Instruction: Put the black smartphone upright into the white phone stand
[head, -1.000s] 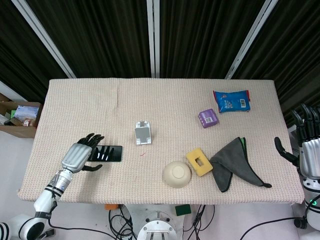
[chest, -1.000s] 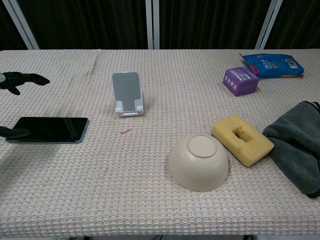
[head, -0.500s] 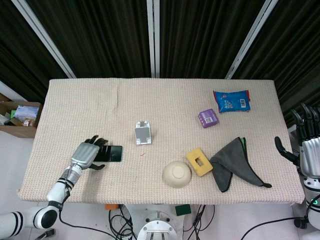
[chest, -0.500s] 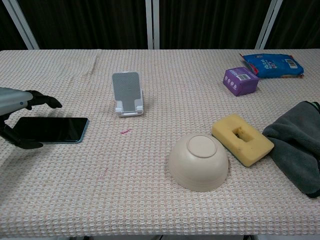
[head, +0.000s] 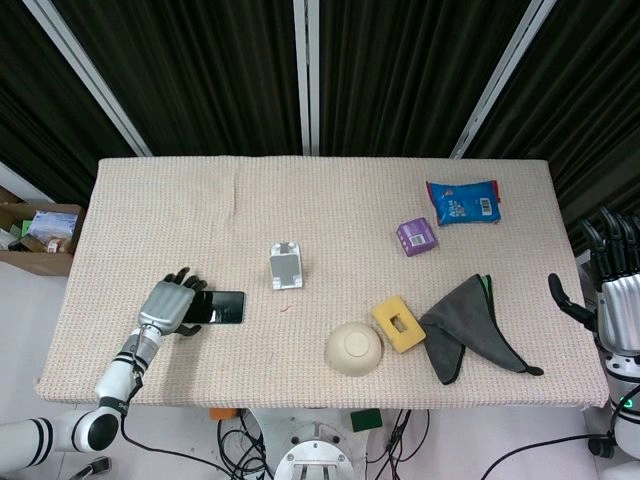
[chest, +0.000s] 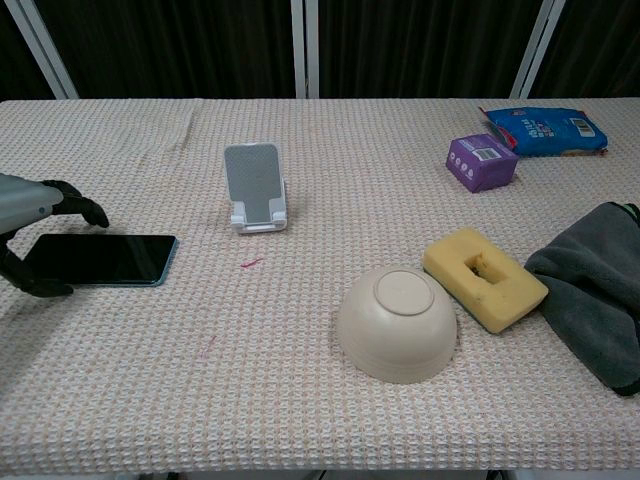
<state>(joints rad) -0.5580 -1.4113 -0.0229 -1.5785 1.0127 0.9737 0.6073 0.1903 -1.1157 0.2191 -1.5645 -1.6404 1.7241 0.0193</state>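
Observation:
The black smartphone (head: 220, 307) (chest: 102, 259) lies flat, screen up, near the table's front left. My left hand (head: 172, 305) (chest: 28, 212) arches over its left end, with fingers (chest: 82, 210) curled above the far edge and the thumb at the near edge; whether they touch the phone is unclear. The white phone stand (head: 286, 266) (chest: 254, 187) stands upright with nothing in it, to the right of the phone and further back. My right hand (head: 614, 292) hangs off the table's right side with fingers spread, holding nothing.
A beige bowl (chest: 398, 322) lies upside down at front centre, with a yellow sponge (chest: 485, 277) and a grey cloth (chest: 598, 290) to its right. A purple box (chest: 481, 161) and a blue packet (chest: 543, 130) sit at the back right.
My left hand has come in over the phone's left end and its fingers have curled downward. The phone and the right hand have not moved.

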